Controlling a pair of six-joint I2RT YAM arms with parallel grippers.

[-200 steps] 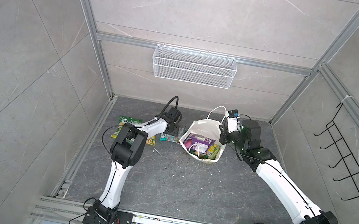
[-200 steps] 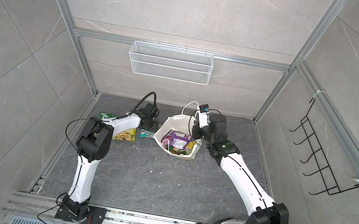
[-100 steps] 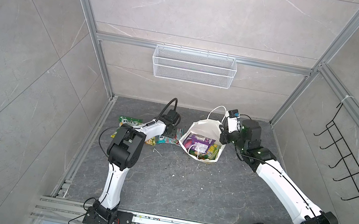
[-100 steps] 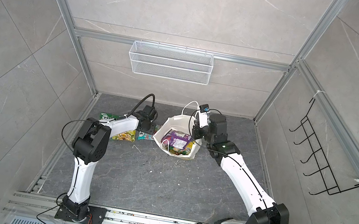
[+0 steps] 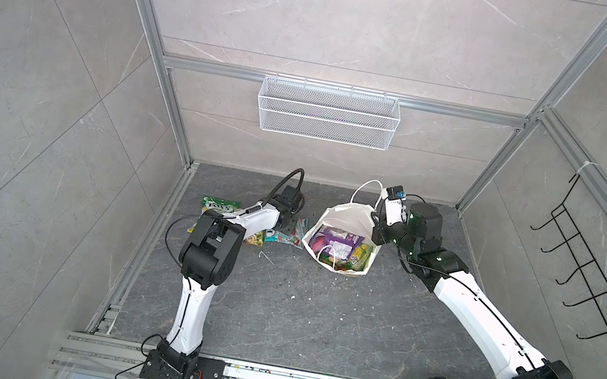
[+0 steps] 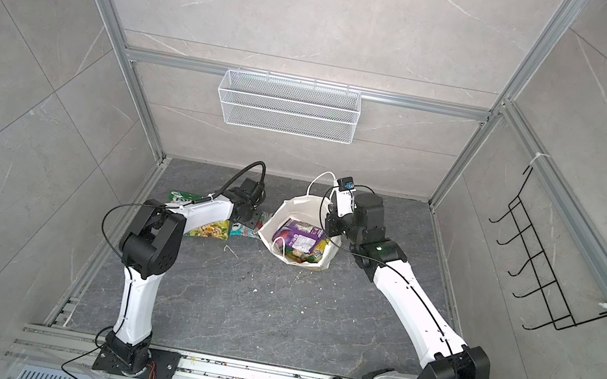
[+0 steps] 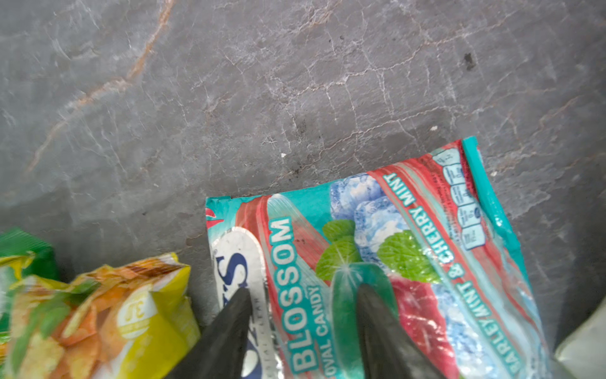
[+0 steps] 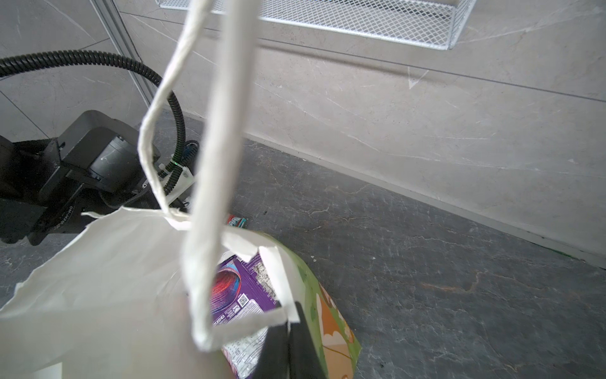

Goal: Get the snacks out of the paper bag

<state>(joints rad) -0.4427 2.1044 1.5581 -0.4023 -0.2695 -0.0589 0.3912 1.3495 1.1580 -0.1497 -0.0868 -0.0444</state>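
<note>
In both top views I am working at the far end of the dark stone floor [image 5: 292, 315]. My right pincer [image 5: 376, 233] is pinching the rim of the paper bag [image 5: 337, 215], which is standing with its mouth open, the purple packet [image 5: 330, 241] and other snacks lying inside. My left pincer [image 5: 288, 230] is hanging low just beside the bag, over the teal packet [image 5: 291, 237]. The yellow packet [image 5: 254, 237] and green packet [image 5: 218, 206] are lying further out on the floor.

In the left wrist view my fingers are standing about half apart, gripping nothing, with the teal packet lying flat beneath them.

In the right wrist view my jaws are closing tight on the paper rim, and the cord handle [image 8: 223, 164] is dangling across the lens.

I am judging this packet not yet delivered. I should rise straight up so the glossy film is not dragged, then enter the bag from above, clear of the cord.

The floor is speckled with pale crumbs. Pale tiled walls are enclosing me, carrying a wire basket [image 5: 327, 119] and a black hook rack [image 5: 588, 287].
</note>
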